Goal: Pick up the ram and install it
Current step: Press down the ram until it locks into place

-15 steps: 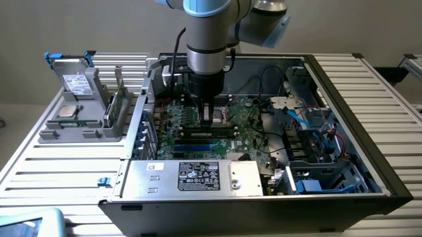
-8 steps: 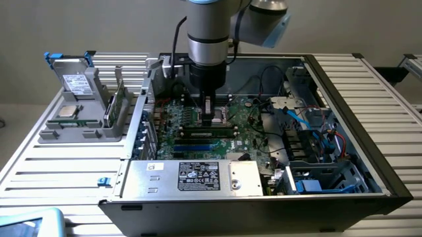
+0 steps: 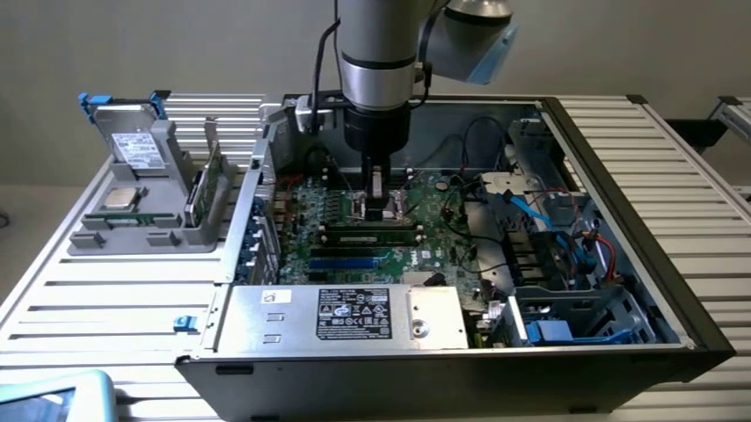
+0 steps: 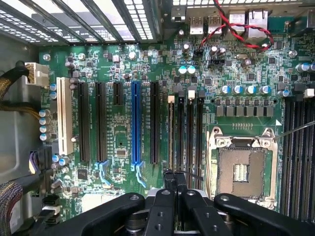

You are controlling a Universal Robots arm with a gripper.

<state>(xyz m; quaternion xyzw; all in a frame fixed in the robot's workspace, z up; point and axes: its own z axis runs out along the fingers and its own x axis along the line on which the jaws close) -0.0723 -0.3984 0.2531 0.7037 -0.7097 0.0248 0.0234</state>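
Observation:
The ram [image 3: 373, 234], a long thin green stick with black chips, stands on edge in a memory slot on the motherboard [image 3: 352, 255] inside the open computer case. My gripper [image 3: 378, 215] comes straight down over the stick's middle, fingers shut on nothing. In the wrist view my gripper [image 4: 175, 178] has its black fingertips [image 4: 170, 180] pressed together over the row of black memory slots [image 4: 186, 132], beside the empty processor socket [image 4: 241, 169]. The stick itself is seen edge-on there and is hard to make out.
A grey parts holder [image 3: 147, 230] at the exterior view's left carries a silver processor chip [image 3: 121, 195], a drive [image 3: 136, 151] and a wider green card [image 3: 207, 190]. The power supply [image 3: 346, 316] lies along the case's near side. Cables and drive bays [image 3: 551, 255] crowd the right.

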